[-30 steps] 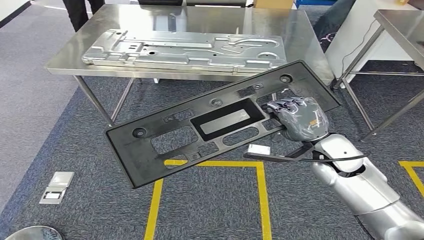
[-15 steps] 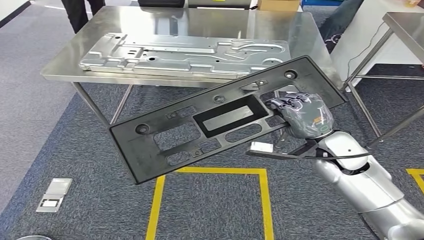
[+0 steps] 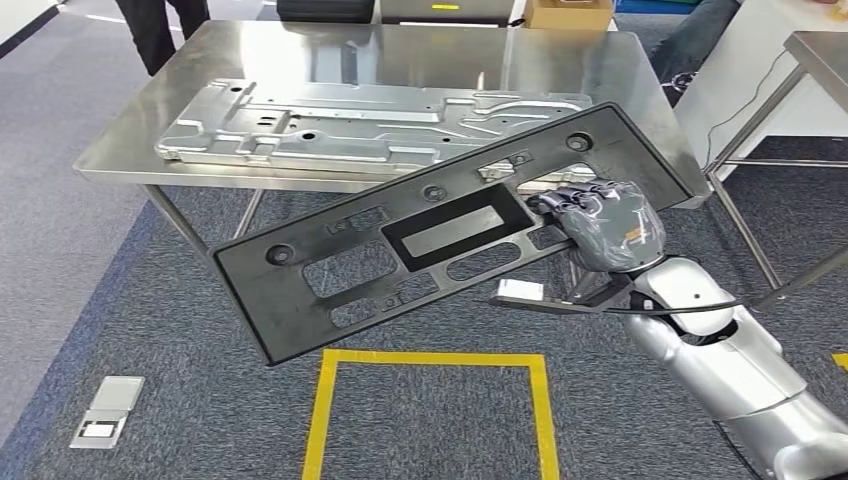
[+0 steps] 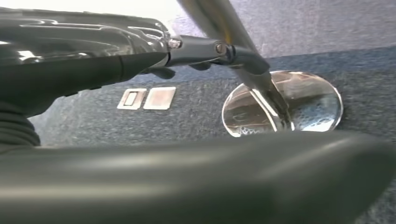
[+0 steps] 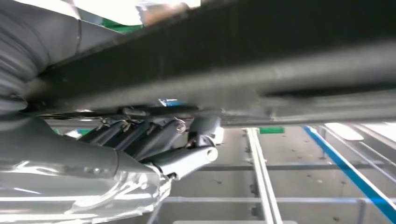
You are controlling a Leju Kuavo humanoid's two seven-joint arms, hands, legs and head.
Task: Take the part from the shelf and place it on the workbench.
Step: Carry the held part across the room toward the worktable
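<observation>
My right hand [image 3: 600, 230] grips a long black plastic part [image 3: 405, 206] with several cut-outs, holding it by a slot near its right end. The part hangs tilted in the air, its left end lower and out over the carpet, its right end over the front edge of the steel workbench [image 3: 420, 55]. In the right wrist view the part's dark underside [image 5: 261, 60] runs above the curled fingers [image 5: 154, 135]. My left hand [image 4: 70, 74] hangs by the floor in the left wrist view, holding nothing.
A large silver stamped metal panel [image 3: 370, 120] lies across the workbench's front half. A second steel table [image 3: 815, 45] stands at the right. A person's legs [image 3: 150, 25] stand behind the bench. Yellow floor tape [image 3: 430, 357] and a floor socket plate [image 3: 105, 405] mark the carpet.
The view has shifted closer to the workbench. The part in my right hand has come up and forward, so its right end now overlaps the bench's front edge.
</observation>
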